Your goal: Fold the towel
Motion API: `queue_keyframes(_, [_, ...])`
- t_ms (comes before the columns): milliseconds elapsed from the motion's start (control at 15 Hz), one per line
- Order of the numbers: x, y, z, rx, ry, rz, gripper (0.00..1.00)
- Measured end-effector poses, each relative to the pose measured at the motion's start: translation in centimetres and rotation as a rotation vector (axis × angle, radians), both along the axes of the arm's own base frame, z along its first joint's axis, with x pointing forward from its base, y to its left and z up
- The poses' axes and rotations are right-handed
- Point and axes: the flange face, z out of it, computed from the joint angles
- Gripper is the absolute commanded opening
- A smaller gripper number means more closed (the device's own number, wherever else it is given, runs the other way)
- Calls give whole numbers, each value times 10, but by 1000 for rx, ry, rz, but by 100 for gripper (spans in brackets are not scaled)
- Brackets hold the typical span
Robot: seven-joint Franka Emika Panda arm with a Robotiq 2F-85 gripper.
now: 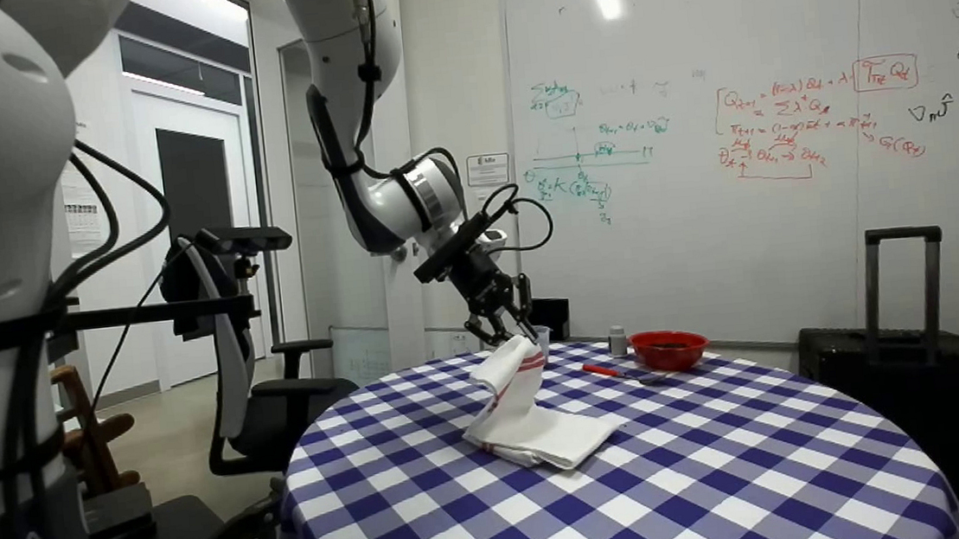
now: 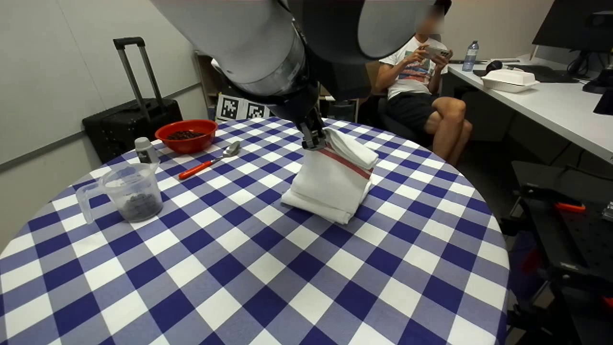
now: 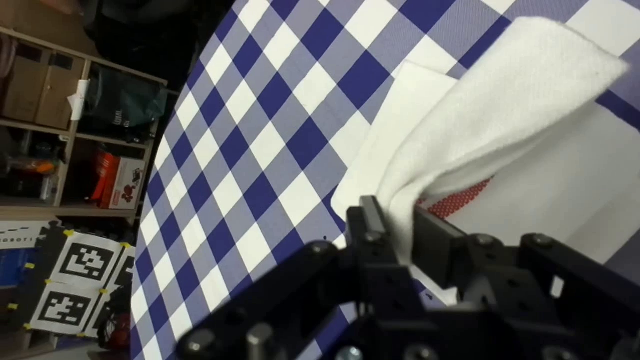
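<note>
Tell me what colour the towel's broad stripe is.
Red; the stripe shows best in an exterior view.

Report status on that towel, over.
Claw shut on towel. Gripped part raised, lower folds on checkered tablecloth, fold unfinished. Spoon, measuring cup, red bowl all apart from towel, seemingly not in the way.

Towel (image 3: 490, 125) pinched between jaws, lower centre; flap (image 3: 530, 80) folded out toward upper right, red stripe (image 3: 459, 200) partly hidden underneath. Blue-and-white checkered tablecloth (image 3: 280, 140) spread below. Shelves (image 3: 70, 212) seen at left, printed markers (image 3: 64, 309) set at lower left.
</note>
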Motion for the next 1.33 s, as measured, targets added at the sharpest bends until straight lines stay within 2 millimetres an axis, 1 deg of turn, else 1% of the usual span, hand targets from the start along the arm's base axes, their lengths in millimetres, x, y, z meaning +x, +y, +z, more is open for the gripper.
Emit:
queue_keyframes(200, [-1,-10,-7,-22,-11,8,4])
queue_keyframes(333, [0,-14,-14,-41,-10,36,4])
queue_keyframes(400, [0,-14,-19,-55,-11,57,40])
queue_keyframes(467, [0,-13,-24,-68,-9,78,40])
queue_keyframes(667, [-5,-10,-42,-101,1,113,61])
queue_keyframes(867, [-15,-5,-60,-112,34,135,85])
queue_keyframes(933, [-19,-3,-64,-114,43,140,92])
queue_keyframes(1000, [-23,-2,-67,-115,49,143,98])
queue_keyframes(1067, [-25,-2,-68,-113,49,142,100])
queue_keyframes(1200, [-29,1,-67,-85,41,118,100])
queue_keyframes(1333, [-34,5,-57,-13,29,41,100])
